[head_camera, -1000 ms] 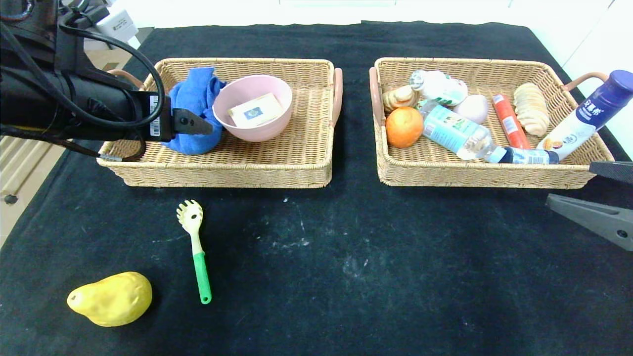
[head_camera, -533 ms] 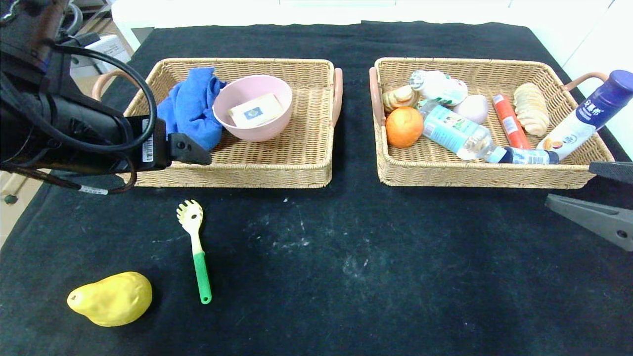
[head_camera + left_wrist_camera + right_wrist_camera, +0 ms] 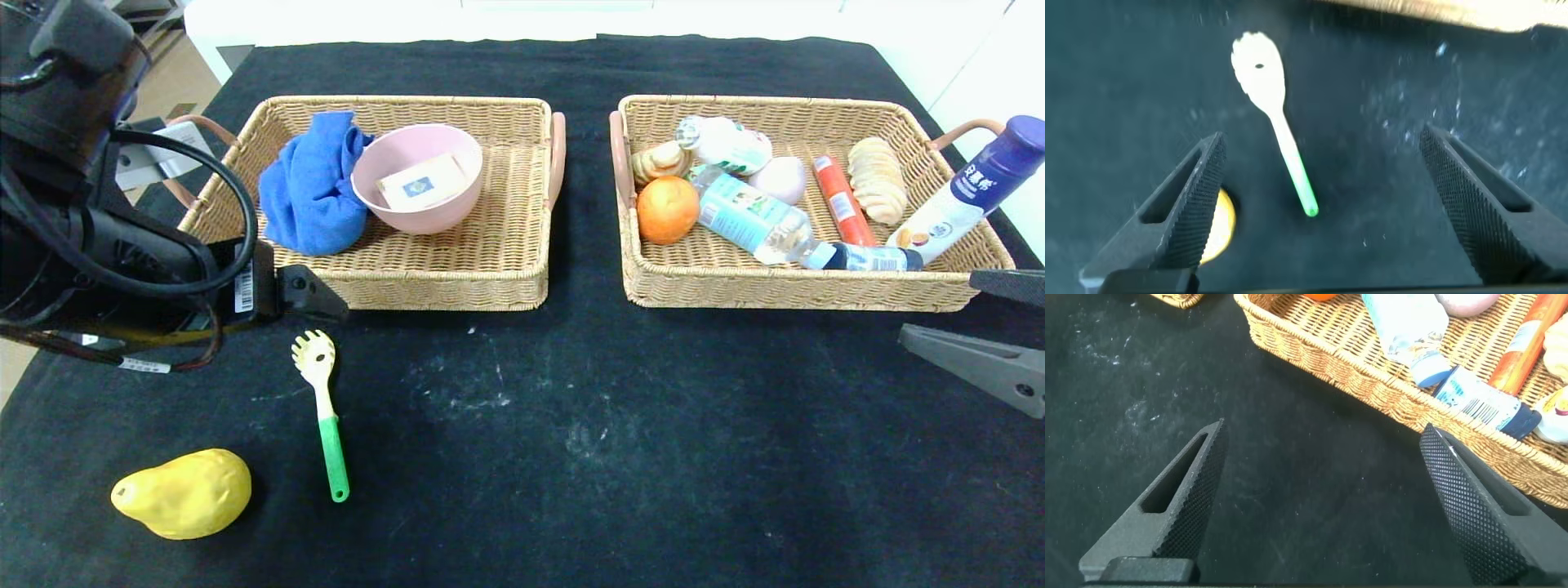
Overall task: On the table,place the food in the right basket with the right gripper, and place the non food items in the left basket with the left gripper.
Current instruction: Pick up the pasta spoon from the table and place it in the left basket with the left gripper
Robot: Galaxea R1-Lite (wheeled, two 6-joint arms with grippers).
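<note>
The left gripper [image 3: 314, 296] hangs over the black-clothed table [image 3: 571, 425] at about nine o'clock in the head view, just in front of the near rim of the left basket [image 3: 457, 286]. Its fingers [image 3: 1188, 208] are spread wide and hold nothing. In the left wrist view, a pasta spoon [image 3: 1276, 131] with a pale head and green handle lies on the cloth between the two fingers, not touched by either. In the head view the same pasta spoon [image 3: 323, 408] lies at about eight o'clock, head toward the basket, handle toward the near edge.

The yellow pear [image 3: 184, 493] rests on the cloth at seven o'clock, near the spoon's handle but apart from it; a sliver of the pear [image 3: 1218, 229] shows behind one finger in the left wrist view.

The left basket holds a blue cloth [image 3: 310, 184] and a pink bowl [image 3: 418, 175] with a small box inside.

The right gripper [image 3: 992, 322] sits at three o'clock, jaws wide and empty, just in front of the right basket [image 3: 784, 290]. That basket holds an orange [image 3: 667, 210], a clear water bottle [image 3: 755, 220], a white bottle with dark-blue cap [image 3: 971, 192] leaning on the right rim, a red sausage stick [image 3: 841, 200], bread pieces and a small white bottle [image 3: 722, 143].
</note>
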